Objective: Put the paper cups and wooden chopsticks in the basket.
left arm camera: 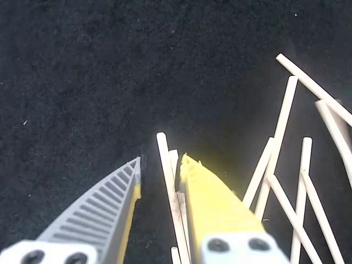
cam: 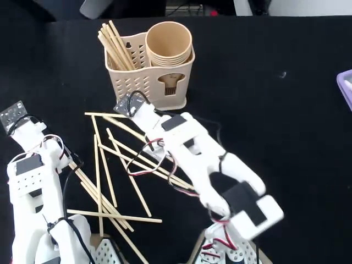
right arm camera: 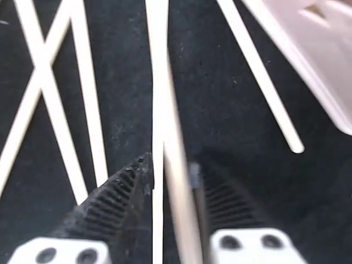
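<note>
On my left side, the left gripper (left arm camera: 160,159) sits low over the worktop (cam: 275,137) with its jaws spread. A pair of sticks (left arm camera: 168,181) lies between them, close against the yellow jaw. The loose chopsticks (cam: 110,215) lie crisscrossed on the black cloth between the two arms, several overlapping.

I judge these to be very light, stiff and thin. They will roll or pivot if I take them near an end, so I would close near the middle of the length, squarely across the stick. I would also pick one that lies clear of its neighbours.

Further right, the right gripper (right arm camera: 171,162) is near the foot of the basket (cam: 148,82). As far as I can judge, its jaws are opening around two chopsticks that run straight out ahead. A grip far from the middle may let a stick droop or swing.

The basket stands upright with a bundle of sticks (cam: 115,47) in its left compartment. The paper cups (cam: 168,41) are stacked in its right one. They are thin-walled and easy to crush, though they look already placed.
</note>
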`<state>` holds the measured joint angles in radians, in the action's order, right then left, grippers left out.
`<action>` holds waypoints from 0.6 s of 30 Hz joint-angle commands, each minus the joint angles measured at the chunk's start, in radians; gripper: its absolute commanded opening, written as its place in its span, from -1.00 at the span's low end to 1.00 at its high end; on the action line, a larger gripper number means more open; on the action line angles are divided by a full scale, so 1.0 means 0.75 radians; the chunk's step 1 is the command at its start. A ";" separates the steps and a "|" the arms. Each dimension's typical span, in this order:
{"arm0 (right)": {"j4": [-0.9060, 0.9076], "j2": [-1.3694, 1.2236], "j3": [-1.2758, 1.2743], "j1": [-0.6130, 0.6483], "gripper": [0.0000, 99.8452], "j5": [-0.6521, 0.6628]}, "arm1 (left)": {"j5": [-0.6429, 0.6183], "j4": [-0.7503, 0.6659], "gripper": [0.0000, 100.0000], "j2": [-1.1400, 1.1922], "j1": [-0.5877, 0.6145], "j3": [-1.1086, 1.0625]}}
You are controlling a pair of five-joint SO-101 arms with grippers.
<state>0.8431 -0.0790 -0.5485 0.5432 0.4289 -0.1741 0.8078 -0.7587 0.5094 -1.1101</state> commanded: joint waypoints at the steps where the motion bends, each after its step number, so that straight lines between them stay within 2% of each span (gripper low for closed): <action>1: -0.027 -0.089 0.130 0.012 -0.70 -0.004 | -0.004 -0.020 -0.75 0.002 0.019 0.026; 11: 0.049 -0.189 0.230 0.033 -0.75 0.006 | -0.004 -0.020 -0.75 0.002 0.019 0.028; 15: 0.047 -0.195 0.224 0.031 -0.98 0.008 | -0.004 -0.020 -0.75 0.002 0.019 0.028; 18: 0.059 -0.193 0.220 0.031 -0.94 0.008 | -0.004 -0.020 -0.75 0.002 0.019 0.028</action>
<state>0.8707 -0.2294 -0.4181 0.5493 0.4304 -0.1741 0.8078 -0.7587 0.5094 -1.1101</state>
